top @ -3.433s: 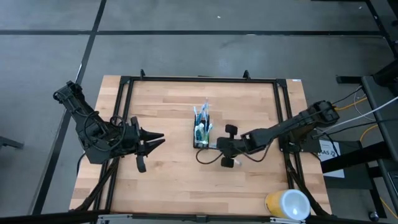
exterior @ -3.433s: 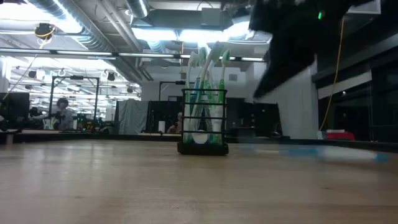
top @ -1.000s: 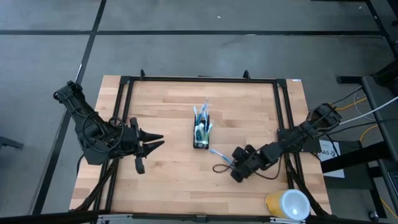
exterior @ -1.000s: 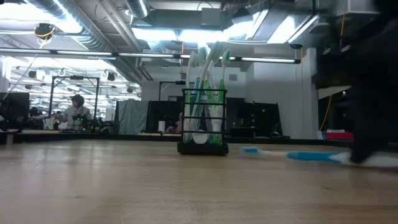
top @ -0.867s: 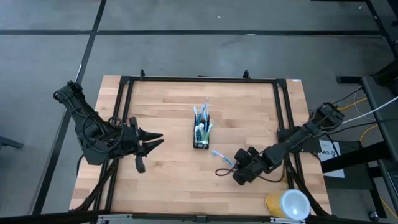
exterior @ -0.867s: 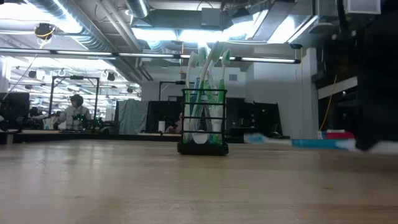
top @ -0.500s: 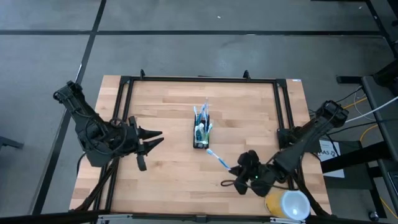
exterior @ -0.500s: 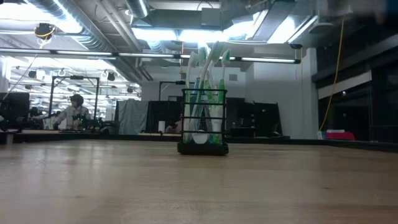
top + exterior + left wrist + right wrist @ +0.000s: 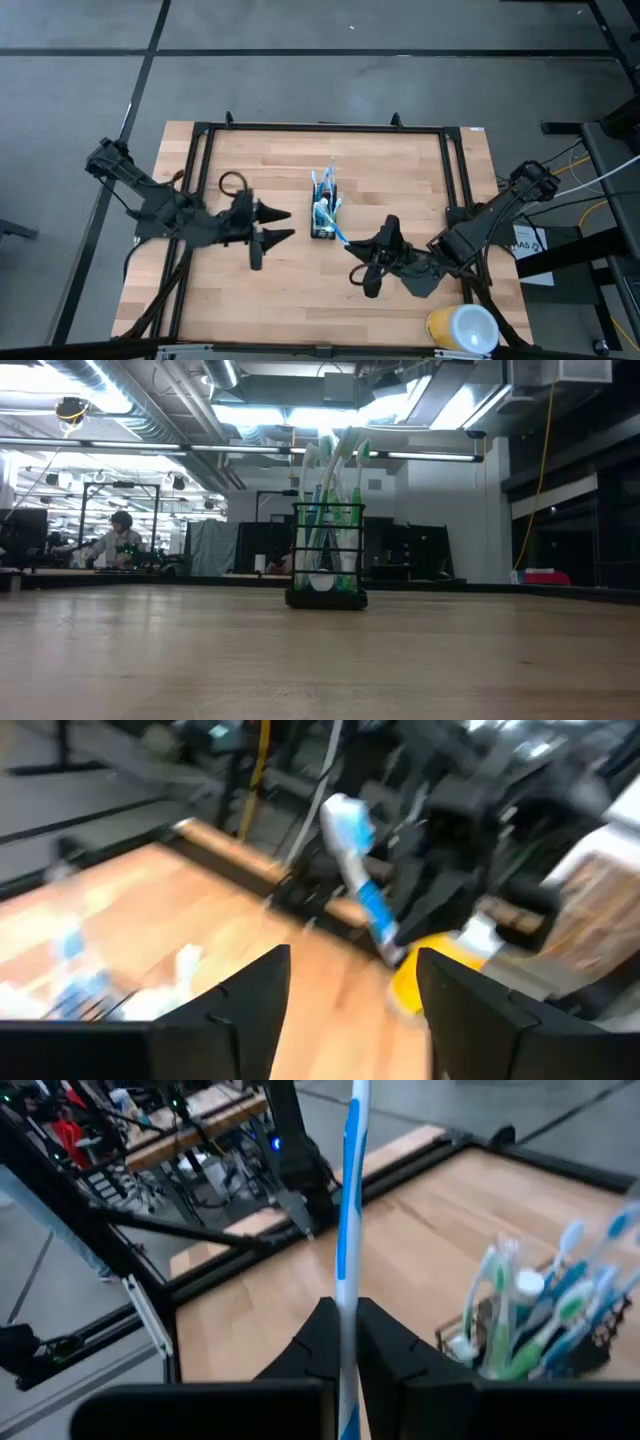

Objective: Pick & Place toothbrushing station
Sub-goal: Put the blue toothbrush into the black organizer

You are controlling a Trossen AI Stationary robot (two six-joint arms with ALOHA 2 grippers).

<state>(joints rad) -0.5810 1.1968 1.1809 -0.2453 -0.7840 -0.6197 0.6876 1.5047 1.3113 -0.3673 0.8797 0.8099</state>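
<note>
Robotics lab or open-plan workshop. Shown by: butcher-block table (image 9: 290, 290) in a black metal frame (image 9: 320, 128) on grey floor; exposed ceiling ducts (image 9: 150, 405) and strip lights (image 9: 255, 415) at 12 o'clock; benches with monitors and a seated person (image 9: 118, 540) at 9 o'clock; yellow cable (image 9: 545, 450) at 2 o'clock.

- Yellow-and-white cup (image 9: 462, 327) lies at the table's near right corner.
- Wooden table (image 9: 270, 290) sits in a black frame (image 9: 320, 127).
- A seated person (image 9: 116, 540) shows far behind.
</note>
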